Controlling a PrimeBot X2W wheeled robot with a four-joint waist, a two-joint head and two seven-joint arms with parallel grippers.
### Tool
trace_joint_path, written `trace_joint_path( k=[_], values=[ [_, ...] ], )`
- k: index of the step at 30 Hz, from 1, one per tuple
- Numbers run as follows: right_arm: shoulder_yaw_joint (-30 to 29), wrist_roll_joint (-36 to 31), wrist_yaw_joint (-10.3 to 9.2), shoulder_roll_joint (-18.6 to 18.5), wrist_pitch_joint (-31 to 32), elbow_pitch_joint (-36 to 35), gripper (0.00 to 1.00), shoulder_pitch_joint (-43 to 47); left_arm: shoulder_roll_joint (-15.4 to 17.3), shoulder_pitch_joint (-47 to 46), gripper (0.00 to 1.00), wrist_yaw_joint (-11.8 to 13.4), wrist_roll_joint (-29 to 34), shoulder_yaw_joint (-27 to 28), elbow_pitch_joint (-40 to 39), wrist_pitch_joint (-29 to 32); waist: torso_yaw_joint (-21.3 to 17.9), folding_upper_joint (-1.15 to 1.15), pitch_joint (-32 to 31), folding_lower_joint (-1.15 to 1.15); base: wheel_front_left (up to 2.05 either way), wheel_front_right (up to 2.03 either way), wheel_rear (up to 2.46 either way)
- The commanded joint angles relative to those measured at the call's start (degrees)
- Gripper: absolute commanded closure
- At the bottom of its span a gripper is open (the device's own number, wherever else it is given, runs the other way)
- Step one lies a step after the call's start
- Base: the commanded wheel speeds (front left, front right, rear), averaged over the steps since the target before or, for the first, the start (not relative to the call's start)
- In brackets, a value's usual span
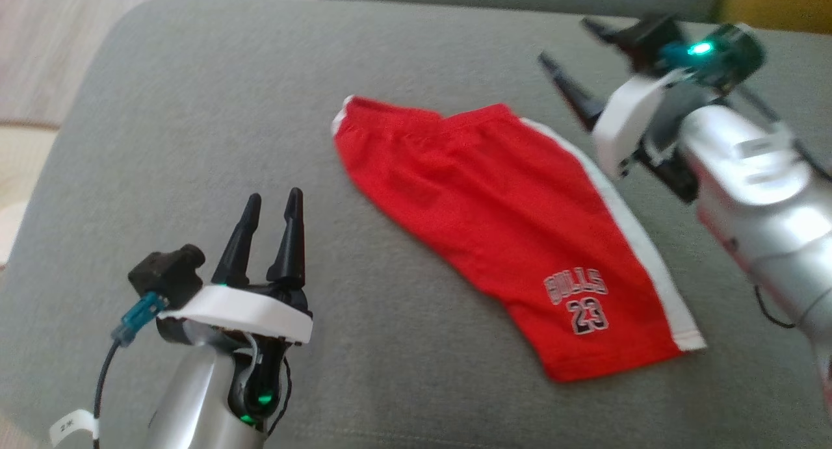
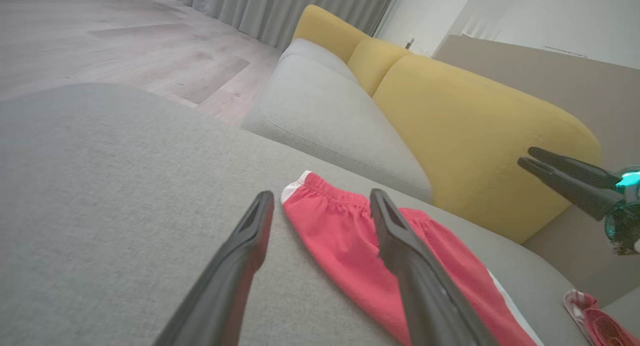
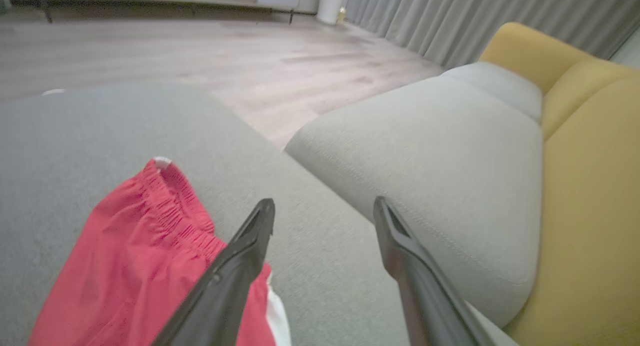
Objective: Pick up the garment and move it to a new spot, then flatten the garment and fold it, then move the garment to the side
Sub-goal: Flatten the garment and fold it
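On a grey fabric cushion [image 1: 195,111], red white-striped shorts [image 1: 494,228] are laid flat; a yellow sofa back [image 2: 475,135] and wooden floor [image 3: 200,50] are seen beyond. "BULLS 23" is printed near the hem. The left gripper [image 1: 273,199] and right gripper [image 1: 564,41] are spread apart, empty.

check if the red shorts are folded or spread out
Folded in half: the shorts lie flat on the grey cushion, one leg shape, one white stripe showing.

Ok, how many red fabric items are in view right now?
2: the red basketball shorts with a white side stripe lie flat on the grey cushion; a folded red-and-white piece sits on the same cushion, partly cut off by the frame.
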Motion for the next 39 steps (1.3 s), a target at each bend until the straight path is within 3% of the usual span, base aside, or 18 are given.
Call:
trace_joint_path(
  k=[1,9,14,18,22,32,37,39],
  values=[
    [-2.39,1.35,-0.05,-0.81,-2.11,-0.90,0.00,-0.20,0.68,-2.58,0.00,-0.38,0.29,2.22,-2.03,-0.52,-3.41,0.00,-2.66,0.00,0.00,0.00,0.00],
    [-15.85,2.47,-0.05,-2.70,-9.37,-2.36,0.00,6.89,0.68,-1.85,0.00,-0.56,0.20,3.94,-4.43,-0.52,-9.70,0.00,-4.60,0.00,0.00,0.00,0.00],
    [-30.98,-0.95,-0.05,-3.30,-9.79,-11.83,0.00,17.77,0.67,-0.48,0.00,-0.58,-0.11,5.08,-6.19,-0.52,-13.55,0.00,-4.35,0.00,0.00,0.00,0.00],
    [-44.09,-5.76,-0.05,-0.40,-9.81,-22.19,0.00,30.99,0.67,0.53,0.00,-0.69,0.10,5.61,-6.76,-0.52,-15.92,0.00,-3.99,0.00,0.00,0.00,0.00],
    [-52.73,-11.50,-0.05,4.01,-9.82,-30.70,0.00,42.90,0.67,0.99,0.00,-0.85,0.11,5.65,-7.08,-0.52,-17.08,0.00,-3.06,0.00,0.00,0.00,0.00],
    [-58.27,-18.71,-0.05,9.96,-6.66,-40.38,0.00,52.55,0.67,-0.26,0.00,-1.36,0.69,4.58,-6.60,-0.52,-16.68,0.00,-0.83,0.00,0.00,0.00,0.00],
    [-56.66,-17.54,-0.05,11.41,-3.08,-40.08,0.00,54.95,0.67,-0.81,0.00,-1.56,0.91,4.25,-6.11,-0.52,-15.75,0.00,0.26,0.00,0.00,0.00,0.00],
    [-53.33,-15.37,-0.05,11.66,1.18,-37.41,0.00,56.08,0.67,-0.83,0.00,-1.63,1.20,4.21,-5.69,-0.52,-15.37,0.00,0.84,0.00,0.00,0.00,0.00]
  ],
)
